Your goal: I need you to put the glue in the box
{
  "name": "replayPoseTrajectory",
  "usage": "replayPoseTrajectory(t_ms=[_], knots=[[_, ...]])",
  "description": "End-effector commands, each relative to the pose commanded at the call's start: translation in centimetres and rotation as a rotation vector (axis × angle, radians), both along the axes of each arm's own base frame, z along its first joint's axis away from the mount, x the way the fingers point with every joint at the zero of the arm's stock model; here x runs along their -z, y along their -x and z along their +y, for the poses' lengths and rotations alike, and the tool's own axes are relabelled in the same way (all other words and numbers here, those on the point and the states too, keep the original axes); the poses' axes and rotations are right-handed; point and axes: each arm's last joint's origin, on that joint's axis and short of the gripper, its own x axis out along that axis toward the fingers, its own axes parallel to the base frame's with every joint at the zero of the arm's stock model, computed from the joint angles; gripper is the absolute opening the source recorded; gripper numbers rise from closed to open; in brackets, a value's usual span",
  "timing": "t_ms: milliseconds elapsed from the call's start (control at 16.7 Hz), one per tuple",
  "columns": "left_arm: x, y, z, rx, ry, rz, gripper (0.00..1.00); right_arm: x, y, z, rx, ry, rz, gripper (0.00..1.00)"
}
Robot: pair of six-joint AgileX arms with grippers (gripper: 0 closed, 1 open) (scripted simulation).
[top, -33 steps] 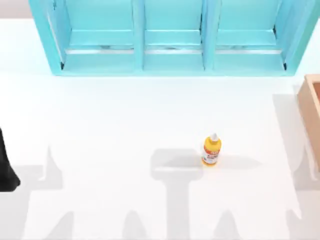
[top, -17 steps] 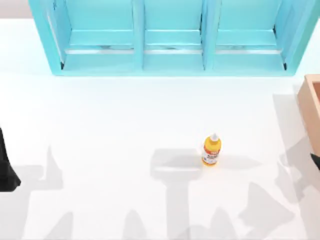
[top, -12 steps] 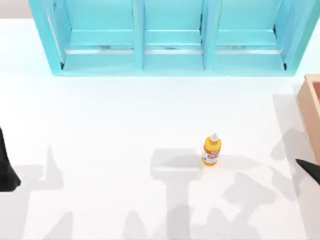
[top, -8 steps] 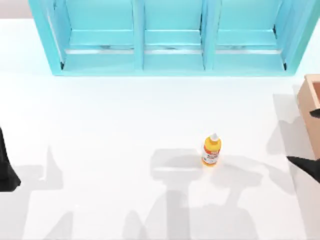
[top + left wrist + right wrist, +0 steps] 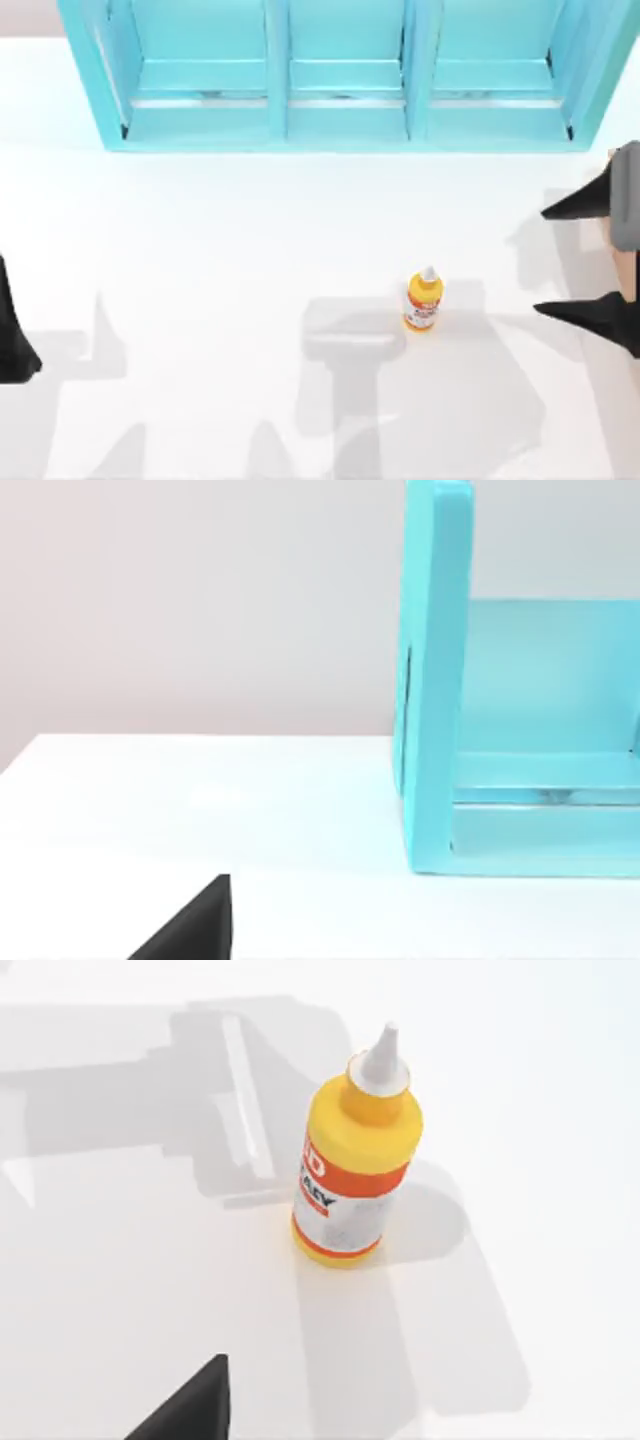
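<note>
glue upright on our tabletop, right of centre | right pincer wide apart at right edge — over the box, contents hidden | left pincer parked far left — state unclear

A small yellow-orange plastic glue bottle stands upright on the plain white table. Its white pointed nozzle cap tops the rounded yellow shoulder, and a red-and-white label with partly readable lettering wraps the lower body above a yellow base. Soft grey shadows fall across the table around and behind the bottle. A black wedge-shaped fingertip of the right gripper juts in at the picture's edge, apart from the bottle.
</note>
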Motion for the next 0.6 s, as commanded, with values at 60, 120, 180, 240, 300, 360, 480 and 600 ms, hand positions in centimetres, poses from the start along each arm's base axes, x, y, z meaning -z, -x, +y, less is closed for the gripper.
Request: replayPoseTrajectory(t_ms=[60, 120, 180, 240, 300, 360, 480, 600], knots=[[0.0, 0.0, 0.0, 0.000, 0.000, 0.000, 1.00, 0.8, -0.7, 0.1, -0.038, -0.021, 0.013, 1.00], [0.0, 0.0, 0.0, 0.000, 0.000, 0.000, 1.00, 1.6, -1.4, 0.2, -0.073, -0.044, 0.026, 1.00], [0.0, 0.0, 0.0, 0.000, 0.000, 0.000, 1.00, 2.5, -2.1, 0.3, -0.105, -0.069, 0.039, 1.00], [0.0, 0.0, 0.0, 0.000, 0.000, 0.000, 1.00, 3.4, -2.6, 0.4, -0.134, -0.093, 0.051, 1.00], [0.0, 0.0, 0.0, 0.000, 0.000, 0.000, 1.00, 4.3, -3.2, 0.5, -0.160, -0.118, 0.063, 1.00], [0.0, 0.0, 0.0, 0.000, 0.000, 0.000, 1.00, 5.2, -3.6, 0.6, -0.182, -0.141, 0.072, 1.00], [0.0, 0.0, 0.0, 0.000, 0.000, 0.000, 1.00, 6.6, -4.2, 0.8, -0.214, -0.179, 0.086, 1.00], [0.0, 0.0, 0.0, 0.000, 0.000, 0.000, 1.00, 7.4, -4.5, 0.9, -0.229, -0.199, 0.093, 1.00]])
